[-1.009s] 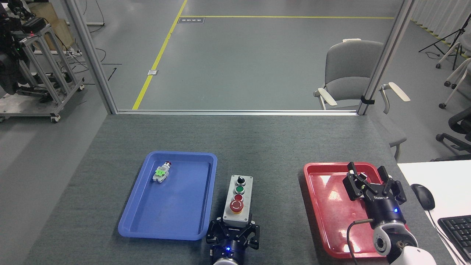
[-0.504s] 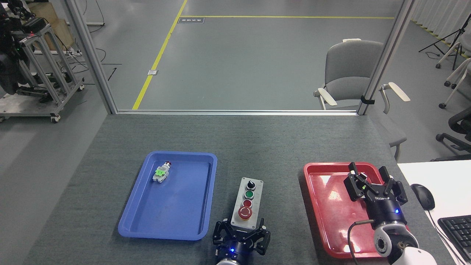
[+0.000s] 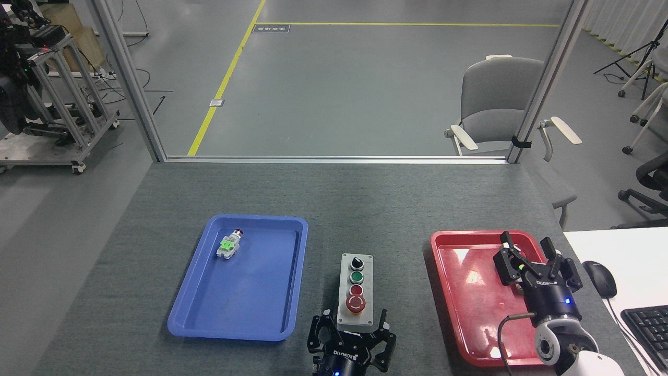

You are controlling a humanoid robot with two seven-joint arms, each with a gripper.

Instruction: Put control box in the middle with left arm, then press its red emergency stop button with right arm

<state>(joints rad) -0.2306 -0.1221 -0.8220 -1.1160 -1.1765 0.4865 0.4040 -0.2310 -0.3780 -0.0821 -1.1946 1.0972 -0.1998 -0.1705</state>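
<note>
The control box is a light grey oblong lying on the dark grey tabletop between the two trays, its long side pointing away from me. Its red emergency stop button is the nearest of the four controls. My left gripper comes up from the bottom edge, its claws wide open at the box's near end. Over the red tray hangs my right gripper, open and holding nothing, well to the right of the box.
A blue tray on the left holds a small loose switch part with a green block. A white desk at the right carries a mouse and a keyboard. Beyond the table's far edge stands a grey chair.
My left gripper has carried the control box to the right and nearer to me, away from the blue tray. The right gripper has drifted slightly right and toward me.
</note>
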